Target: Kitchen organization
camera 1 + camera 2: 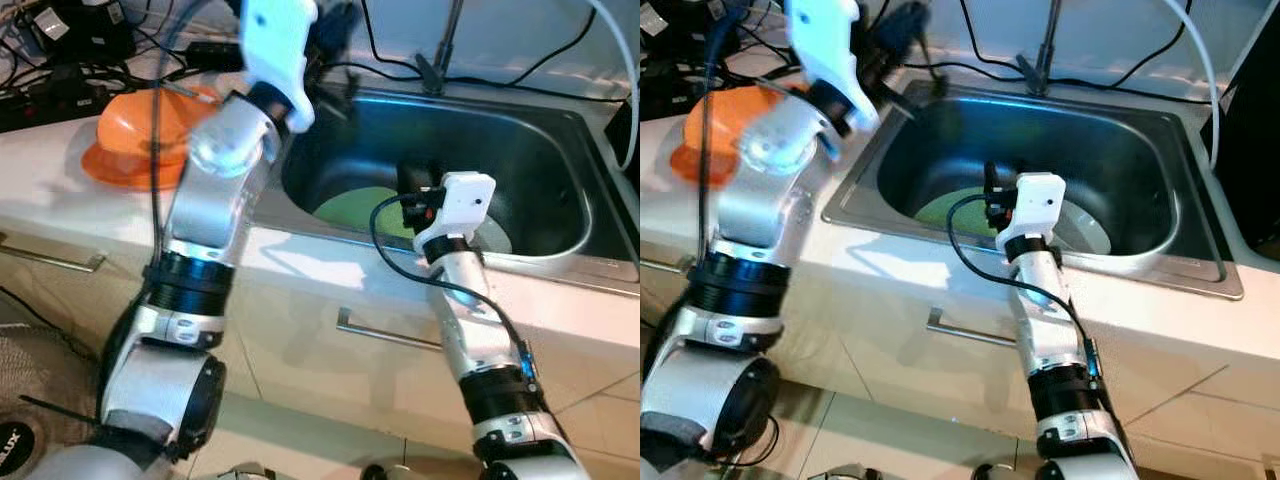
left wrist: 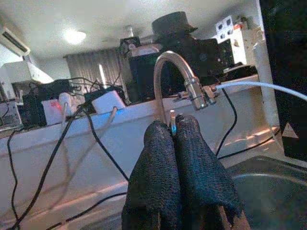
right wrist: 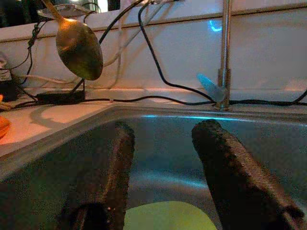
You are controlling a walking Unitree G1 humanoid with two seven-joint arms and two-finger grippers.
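Note:
My left gripper point(image 2: 172, 123) is raised over the counter at the sink's back left corner, its fingers pressed together on a thin metal handle. A metal spoon point(image 3: 79, 48) hangs there bowl down above the counter edge. It looks blurred in the eye views. My right gripper point(image 3: 165, 129) is above the steel sink point(image 1: 540, 160), open, with nothing between its fingers. It hovers well above a green plate point(image 1: 360, 210) lying on the sink bottom. A pale grey plate point(image 1: 1085, 230) lies beside the green one.
An orange bowl on an orange plate sits on the counter left of the sink. Black cables and power strips point(image 1: 60, 40) crowd the back of the counter. The faucet point(image 3: 224, 52) rises behind the sink. A drawer handle point(image 1: 385, 335) runs below the counter edge.

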